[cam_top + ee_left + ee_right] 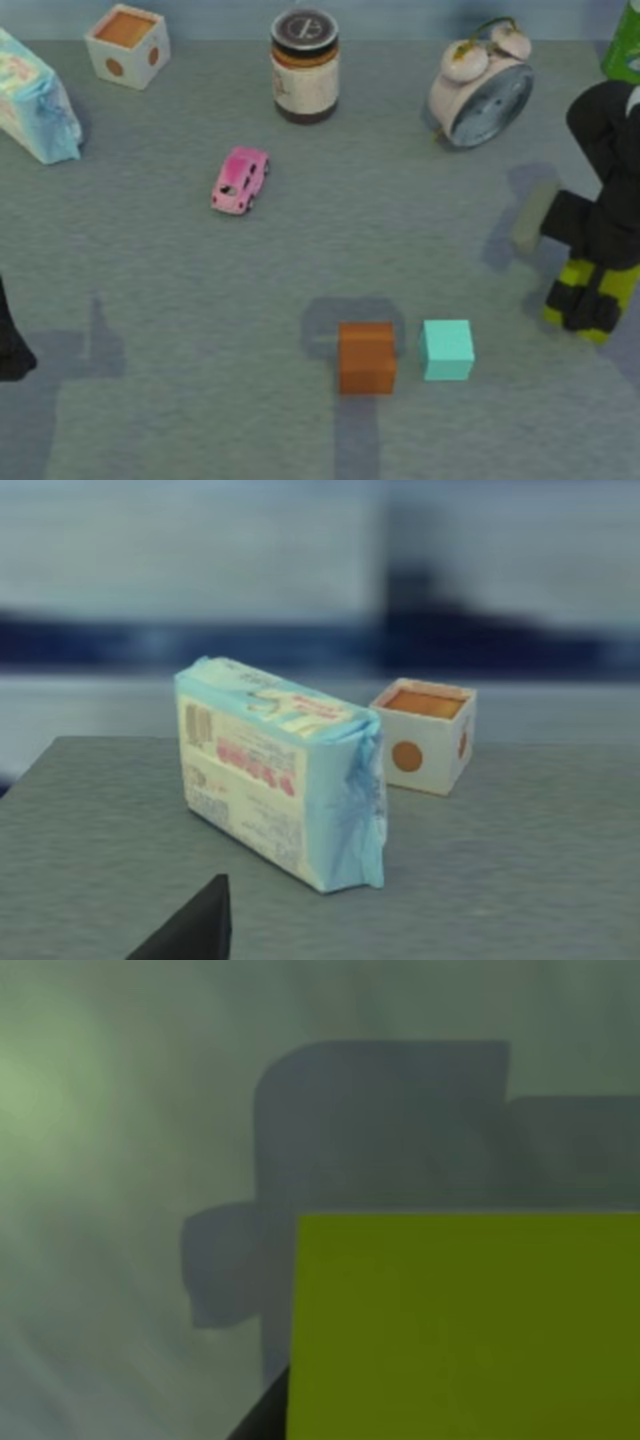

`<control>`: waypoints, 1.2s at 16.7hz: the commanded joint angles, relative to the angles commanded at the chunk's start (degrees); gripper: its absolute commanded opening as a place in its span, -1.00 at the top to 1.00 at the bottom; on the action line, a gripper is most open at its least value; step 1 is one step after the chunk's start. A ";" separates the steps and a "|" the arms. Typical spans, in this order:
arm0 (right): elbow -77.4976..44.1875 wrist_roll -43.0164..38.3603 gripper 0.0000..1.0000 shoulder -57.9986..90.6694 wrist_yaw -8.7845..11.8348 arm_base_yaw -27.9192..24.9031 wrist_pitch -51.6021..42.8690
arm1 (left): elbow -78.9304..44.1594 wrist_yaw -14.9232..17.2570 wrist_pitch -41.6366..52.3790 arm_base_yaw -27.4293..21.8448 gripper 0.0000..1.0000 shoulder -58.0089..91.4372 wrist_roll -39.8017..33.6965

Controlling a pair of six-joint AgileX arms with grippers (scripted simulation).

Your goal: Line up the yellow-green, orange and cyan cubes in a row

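The burnt-orange cube [366, 357] and the smaller light-cyan cube [446, 349] sit side by side on the table near its front, a small gap between them. To their right, near the table's right edge, my right gripper [585, 305] is shut on the yellow-green cube [573, 272]. In the right wrist view that yellow-green cube [460, 1330] fills the near part of the picture, a dark fingertip [268, 1418] against its side and its shadow on the table beyond. My left arm [10, 350] is parked at the left edge, with one finger [190, 930] showing.
Along the back stand a white box with orange dots [127, 45], a jar [304, 65] and an alarm clock [482, 85]. A tissue pack [35, 95] lies at the back left, a pink toy car [240, 180] left of centre, and a green object [625, 50] at the back right.
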State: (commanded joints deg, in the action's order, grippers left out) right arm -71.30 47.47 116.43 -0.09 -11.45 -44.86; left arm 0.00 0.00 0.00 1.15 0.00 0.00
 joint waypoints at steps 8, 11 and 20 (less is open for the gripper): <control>-2.74 0.12 1.00 -2.09 0.25 -0.52 -4.97 | 0.00 0.00 0.00 0.00 -1.00 0.00 0.00; -6.69 -0.05 1.00 -4.91 0.28 -0.50 -12.12 | 0.00 0.00 0.00 0.00 -1.00 0.00 0.00; -10.60 -0.53 1.00 -4.95 0.29 -1.88 -16.24 | 0.00 0.00 0.00 0.00 -1.00 0.00 0.00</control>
State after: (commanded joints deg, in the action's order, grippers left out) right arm -81.89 46.93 111.48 0.20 -13.32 -61.10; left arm 0.00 0.00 0.00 1.15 0.00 0.00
